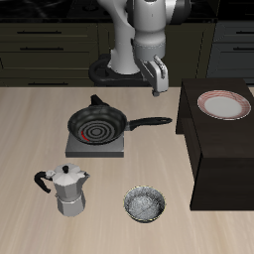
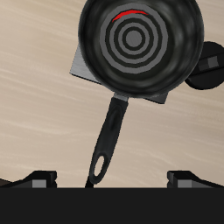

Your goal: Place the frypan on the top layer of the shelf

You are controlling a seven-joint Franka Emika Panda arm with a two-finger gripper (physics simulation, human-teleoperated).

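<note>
The round black frypan [image 1: 97, 126] sits on the grey hotplate [image 1: 96, 147] near the table's middle. Its long handle [image 1: 149, 123] points toward the shelf [image 1: 223, 159], a big dark boxy unit with a flat top. My gripper [image 1: 157, 85] hangs in the air above and a little behind the handle's end, apart from it, open and empty. In the wrist view the frypan [image 2: 140, 44] and its handle [image 2: 107, 144] lie below the gripper [image 2: 112, 180], whose fingertips [image 2: 39, 178] stand wide apart.
A white plate with a red rim [image 1: 221, 105] lies on the shelf's top toward the back. A metal moka pot [image 1: 67, 189] and a small patterned metal bowl [image 1: 145, 204] stand near the table's front edge. The robot's base [image 1: 114, 69] is behind the hotplate.
</note>
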